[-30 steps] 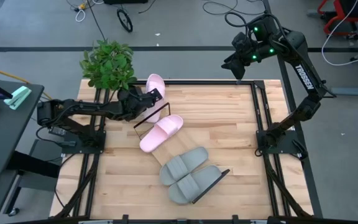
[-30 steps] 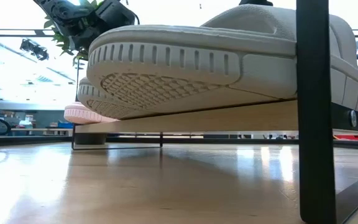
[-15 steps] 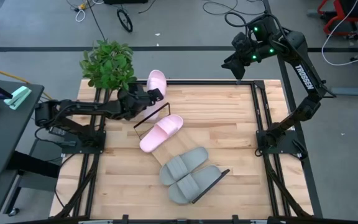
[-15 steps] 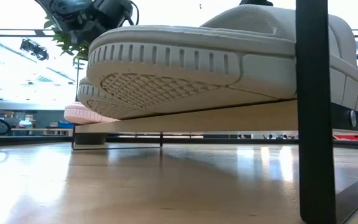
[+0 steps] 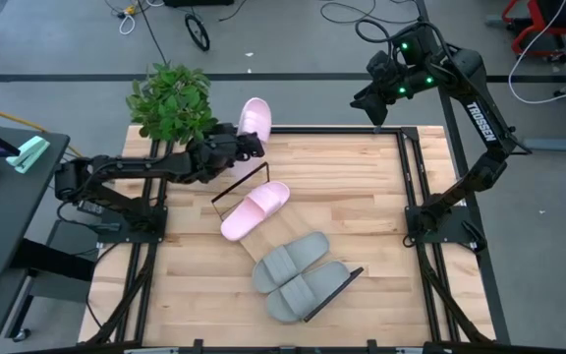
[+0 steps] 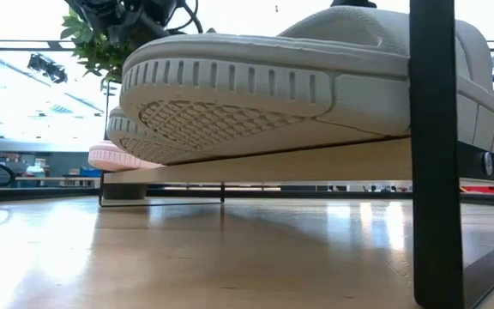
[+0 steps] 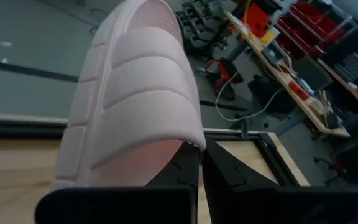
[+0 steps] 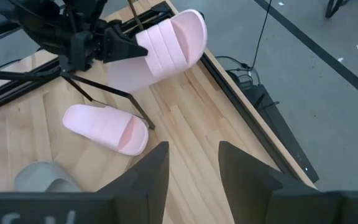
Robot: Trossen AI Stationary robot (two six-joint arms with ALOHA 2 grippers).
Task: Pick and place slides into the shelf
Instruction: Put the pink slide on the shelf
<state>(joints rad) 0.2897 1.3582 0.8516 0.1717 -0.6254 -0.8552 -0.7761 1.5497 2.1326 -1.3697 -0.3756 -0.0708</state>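
Note:
My left gripper (image 5: pixel 243 147) is shut on a pale pink slide (image 5: pixel 254 116) and holds it in the air over the table's far edge, beside the plant; it also shows as the left gripper (image 8: pixel 115 43) with the pink slide (image 8: pixel 169 40) in the right wrist view. The second pink slide (image 5: pixel 254 209) and two grey slides (image 5: pixel 291 260) (image 5: pixel 308 290) lie sole down on the shelf (image 5: pixel 293 228), a light-wood board set diagonally on the table. My right gripper (image 8: pixel 194 180) is open, raised beyond the far right corner. My left gripper pinches the pink slide's ribbed strap by its side edge (image 7: pixel 191 140) between the two fingers (image 7: pixel 184 163). It comes level from the table's left side. The slide is lifted clear and tilted, reaching away past the fingertips toward the far edge.
A potted green plant (image 5: pixel 170 101) stands at the far left corner, close to my left arm. The shelf's dark wire frames (image 5: pixel 239 185) (image 6: pixel 436 146) rise at its ends. In the low view a grey sole (image 6: pixel 256 94) fills the picture. Bare tabletop (image 5: pixel 362 187) lies right of the shelf.
My left gripper has risen and moved toward the far edge and a little right, staying shut. The pink slide has gone with it, swinging from above the shelf's far end out over the table's far edge.

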